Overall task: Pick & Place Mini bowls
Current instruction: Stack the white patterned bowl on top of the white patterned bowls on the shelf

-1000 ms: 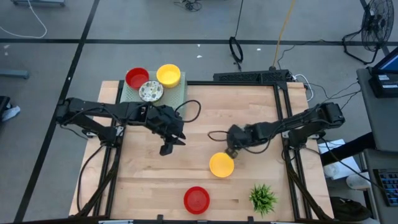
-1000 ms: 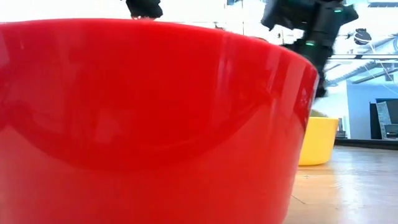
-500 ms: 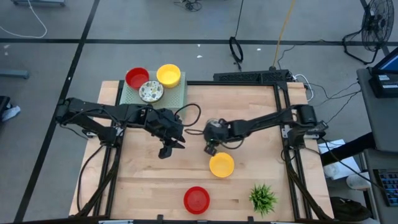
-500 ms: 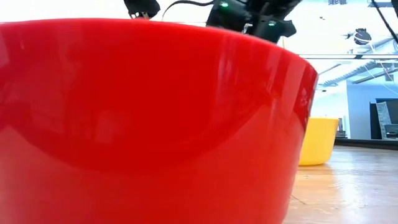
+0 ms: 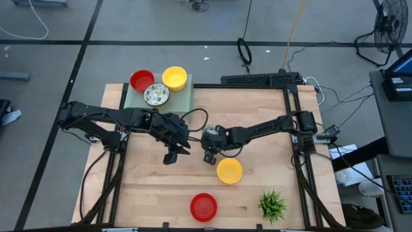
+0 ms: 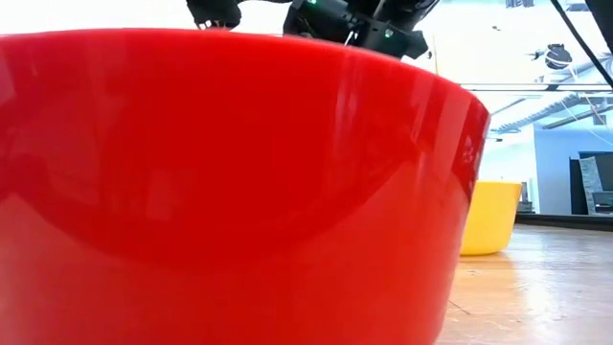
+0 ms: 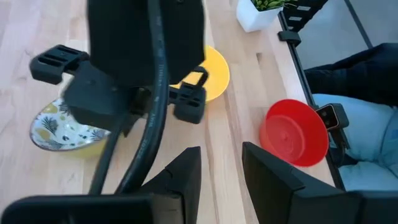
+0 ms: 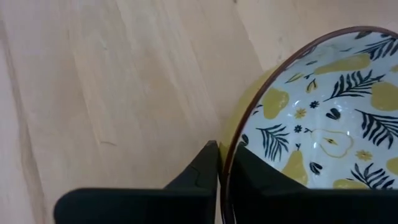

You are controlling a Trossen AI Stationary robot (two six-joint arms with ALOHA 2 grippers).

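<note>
My right gripper (image 5: 209,156) is at the table's middle, shut on a mini bowl (image 8: 323,124), white inside with a leaf and pear pattern, yellow outside. In the left wrist view the same bowl (image 7: 53,127) shows low over the wood under the right arm. My left gripper (image 5: 170,156) hovers open just left of it, nothing between its fingers (image 7: 186,171). A plain yellow bowl (image 5: 229,171) and a red bowl (image 5: 203,206) stand upright on the table nearer the front. Another red (image 5: 141,80), yellow (image 5: 174,77) and patterned bowl (image 5: 156,95) sit on a green mat (image 5: 183,98) at the far left. My right gripper pinches the patterned bowl's rim (image 8: 239,134), one finger (image 8: 205,163) outside the wall and the other inside. The fingers slant down from the table's right side. The bowl sits tilted, low over the wood; whether its bottom touches the table I cannot tell.
A small green plant (image 5: 271,205) stands in a white pot at the near right corner. The red bowl (image 6: 230,182) fills the low view, with the yellow bowl (image 6: 490,218) behind it. Dark frame rails run along the table's left and right sides.
My right gripper has swung from beside the yellow bowl toward the table's left, rolling its wrist as it went, and now stands close to my left gripper.
</note>
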